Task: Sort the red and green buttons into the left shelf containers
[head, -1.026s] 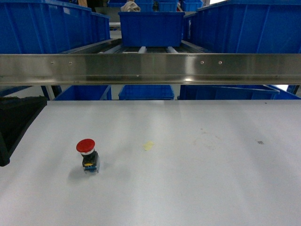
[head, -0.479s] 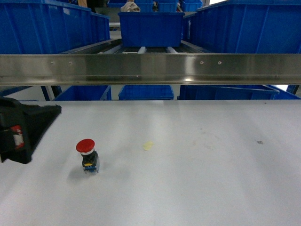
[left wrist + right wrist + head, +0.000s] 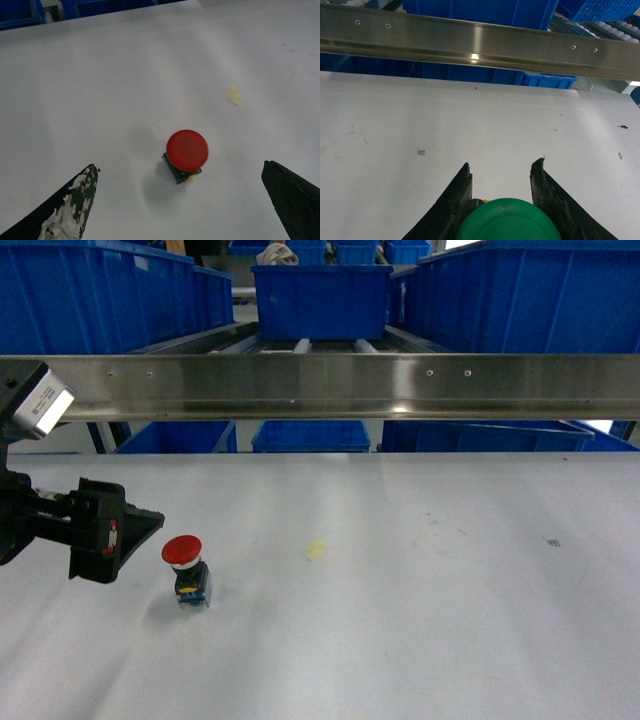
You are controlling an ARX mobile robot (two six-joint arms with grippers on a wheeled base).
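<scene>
Head view: white table (image 3: 420,590) in front of a steel shelf rail (image 3: 330,386); blue bins (image 3: 95,295) stand on the shelf behind the rail, left, centre and right; a small yellow scrap (image 3: 316,549) lies on the table near the middle
Red button: red button (image 3: 184,570) stands upright on the table, left of centre; round red cap on top, black body below, blue and yellow at the base
Left gripper: left gripper (image 3: 125,532) enters from the left edge, tip just beside the red cap and not touching it; in the left wrist view the 2 black fingers (image 3: 70,210) are spread wide apart, the red button (image 3: 186,152) on the table ahead of them, closer to the right finger; nothing held
Right gripper: outside the head view; in the right wrist view the right gripper (image 3: 501,172) has its 2 fingers closed against the sides of the green button (image 3: 509,220), round green cap between them at the bottom edge; white table and steel rail beyond
</scene>
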